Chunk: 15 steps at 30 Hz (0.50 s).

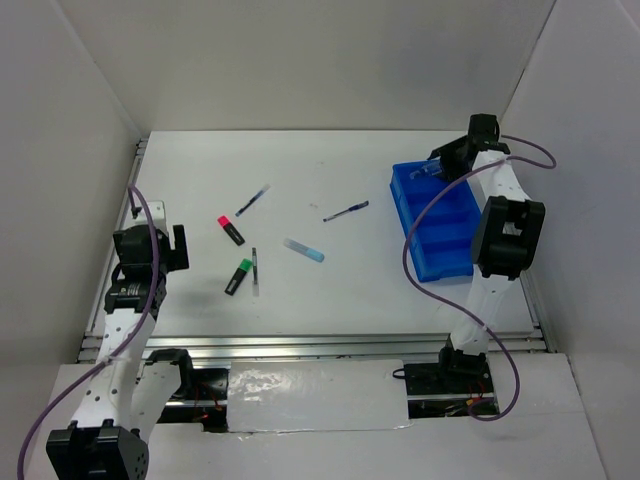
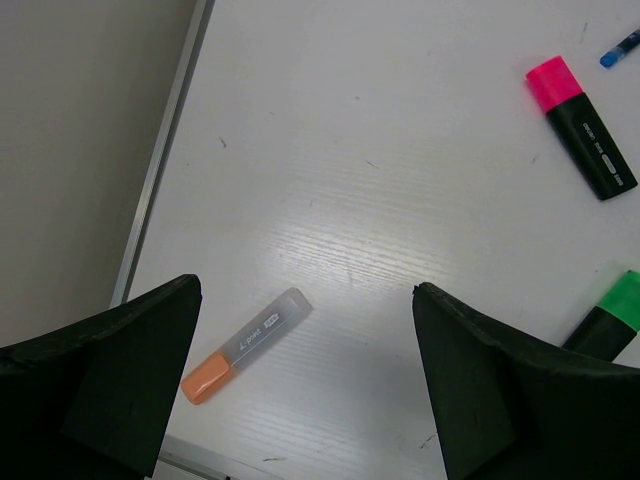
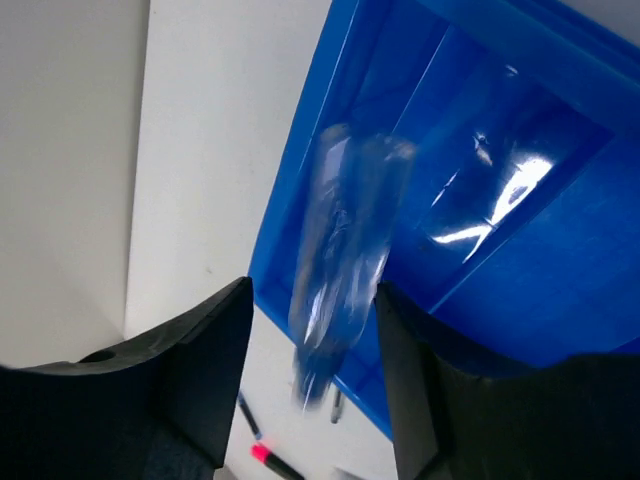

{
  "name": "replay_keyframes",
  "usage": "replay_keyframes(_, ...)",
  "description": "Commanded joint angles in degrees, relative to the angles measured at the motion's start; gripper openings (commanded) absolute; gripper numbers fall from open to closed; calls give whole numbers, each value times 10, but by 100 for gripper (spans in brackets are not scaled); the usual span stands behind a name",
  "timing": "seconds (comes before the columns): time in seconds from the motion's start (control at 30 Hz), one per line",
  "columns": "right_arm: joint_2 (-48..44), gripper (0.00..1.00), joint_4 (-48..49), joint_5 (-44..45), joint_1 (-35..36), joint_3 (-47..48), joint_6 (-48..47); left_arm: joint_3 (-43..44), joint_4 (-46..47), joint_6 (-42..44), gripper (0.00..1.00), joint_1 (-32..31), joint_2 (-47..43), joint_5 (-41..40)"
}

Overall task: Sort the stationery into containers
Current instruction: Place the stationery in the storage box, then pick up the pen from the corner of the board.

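- Right gripper [image 3: 314, 320] hangs released around a blurred clear pen [image 3: 345, 240] above the blue tray [image 1: 440, 255].
- Left gripper [image 2: 305, 300] gapes over the white surface [image 1: 300, 170].
- White walls [image 1: 330, 60] enclose it.

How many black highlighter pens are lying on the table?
2. The black pink-capped highlighter lies left of centre; the black green-capped highlighter lies nearer the arms. More may hide under the arms.
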Motion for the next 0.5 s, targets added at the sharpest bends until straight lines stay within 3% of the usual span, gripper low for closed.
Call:
replay_keyframes(0.0, 1, 60, 36, -9, 0, 28, 4, 4, 24, -2, 99, 1, 3, -14)
replay_keyframes(0.13, -14, 75, 43, -33, -3, 18, -5, 11, 15, 9, 99, 1, -6, 5)
replay_keyframes(0.3, -79, 76, 72, -108, -10, -5, -49, 47, -49, 105, 98, 3, -29, 91)
replay_keyframes(0.33, -107, 75, 81, -131, -11, -19, -79, 54, -66, 149, 97, 3, -32, 134)
replay_keyframes(0.47, -179, 72, 104, -187, -5, -73, -179, 62, -123, 235, 95, 7, -65, 167)
